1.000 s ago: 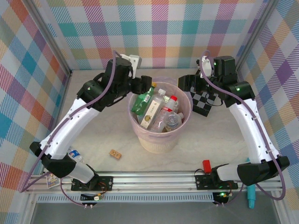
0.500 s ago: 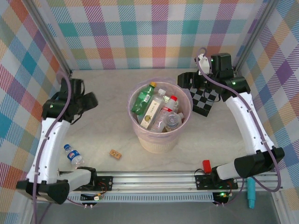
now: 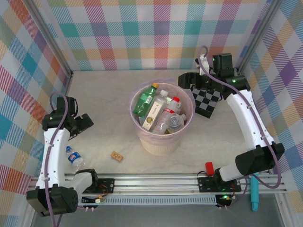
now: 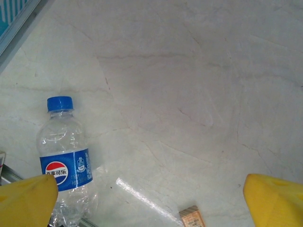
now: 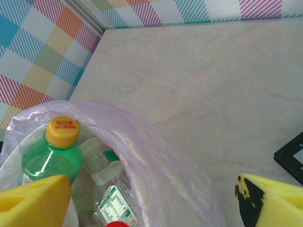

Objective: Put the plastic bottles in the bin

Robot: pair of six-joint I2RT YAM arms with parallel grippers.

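Beside the left gripper (image 3: 84, 124), on the side toward that arm's own base, a clear Pepsi bottle (image 3: 75, 158) with a blue cap and blue label lies on its side on the pale marble-patterned table (image 3: 109, 94), well apart from the bin (image 3: 161, 144). On the left wrist camera the bottle sits at the left-hand yellow fingertip (image 4: 26, 201), its cap pointing away from the gripper and its crumpled lower body just beside that pad, inside the gap. The jaws are spread wide and hold nothing. A small brown block (image 4: 191, 218) lies near the middle of the gap, closer to the camera edge.

The other plastic bottles stand packed inside the round cream bin, which is lined with a translucent pink bag: a green bottle with a yellow cap (image 3: 144, 99), a clear one with a red cap (image 3: 173, 104), and several more clear ones crowded together.

The right gripper (image 3: 187, 81) hangs just beyond the bin's far right rim. Its yellow fingers (image 5: 33, 196) are also spread wide and hold nothing; the green bottle and the bag's edge lie below the left finger. A black-and-white checkerboard (image 3: 207, 101) lies flat on the table just beside this gripper, on its right.
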